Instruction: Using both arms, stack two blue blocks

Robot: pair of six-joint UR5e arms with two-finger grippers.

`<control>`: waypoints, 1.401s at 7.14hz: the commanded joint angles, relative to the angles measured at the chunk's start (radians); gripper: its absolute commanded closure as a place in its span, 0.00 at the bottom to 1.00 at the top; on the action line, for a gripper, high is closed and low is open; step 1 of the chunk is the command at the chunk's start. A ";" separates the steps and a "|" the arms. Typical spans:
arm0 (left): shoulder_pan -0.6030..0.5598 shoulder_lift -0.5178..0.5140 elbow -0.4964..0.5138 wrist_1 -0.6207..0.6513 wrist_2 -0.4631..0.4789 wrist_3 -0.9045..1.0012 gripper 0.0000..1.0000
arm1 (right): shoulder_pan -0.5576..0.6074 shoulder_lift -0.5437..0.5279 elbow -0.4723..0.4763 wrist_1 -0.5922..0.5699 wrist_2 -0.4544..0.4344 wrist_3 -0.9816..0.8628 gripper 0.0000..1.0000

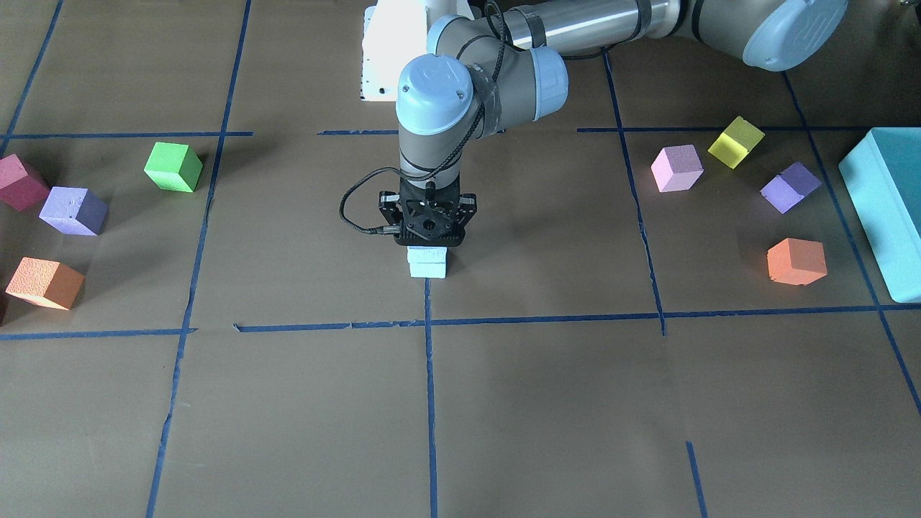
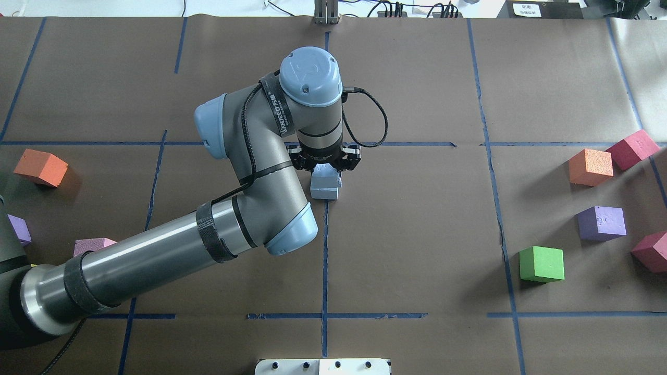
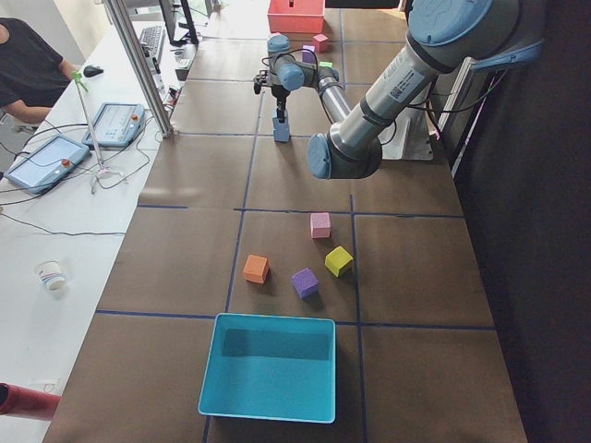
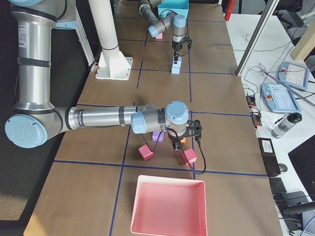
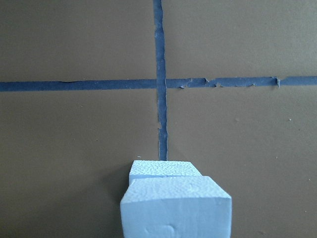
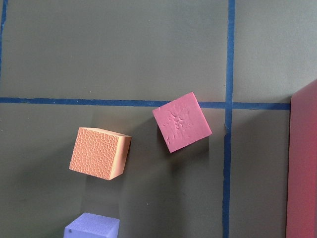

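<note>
Two pale blue blocks stand stacked at the table's middle, on a blue tape line. The upper block (image 2: 326,178) rests on the lower block (image 2: 324,194), slightly offset. My left gripper (image 2: 326,162) points straight down over the stack, its fingers either side of the upper block (image 1: 428,254) and shut on it. The left wrist view shows the upper block (image 5: 176,210) close up, with the lower block (image 5: 163,168) showing beyond it. My right gripper (image 4: 175,146) shows only in the exterior right view, hanging over coloured cubes far from the stack. I cannot tell whether it is open.
Coloured cubes lie at both table ends: green (image 2: 542,264), purple (image 2: 602,223), orange (image 2: 590,166), red (image 2: 632,149) on my right, and orange (image 2: 40,167), purple, yellow and pink (image 2: 94,244) on my left. A teal box (image 1: 885,208) and a pink tray (image 4: 167,206) stand at the ends.
</note>
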 commanded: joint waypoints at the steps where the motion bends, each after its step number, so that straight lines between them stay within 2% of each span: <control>1: -0.001 0.007 0.000 0.000 0.000 0.000 0.37 | 0.000 0.002 -0.001 0.000 -0.001 0.000 0.00; 2: 0.000 0.018 -0.005 -0.001 0.018 0.001 0.00 | 0.000 0.002 -0.001 0.000 0.000 0.000 0.00; 3: 0.000 0.020 -0.006 -0.003 0.043 0.002 0.00 | 0.000 0.006 -0.001 0.000 0.000 0.000 0.00; 7: -0.001 0.015 -0.037 0.000 0.037 -0.021 0.00 | 0.000 0.009 -0.004 0.000 -0.002 -0.002 0.00; 10: -0.029 0.018 -0.240 0.219 0.034 -0.018 0.00 | 0.000 0.006 -0.006 -0.002 -0.005 -0.003 0.00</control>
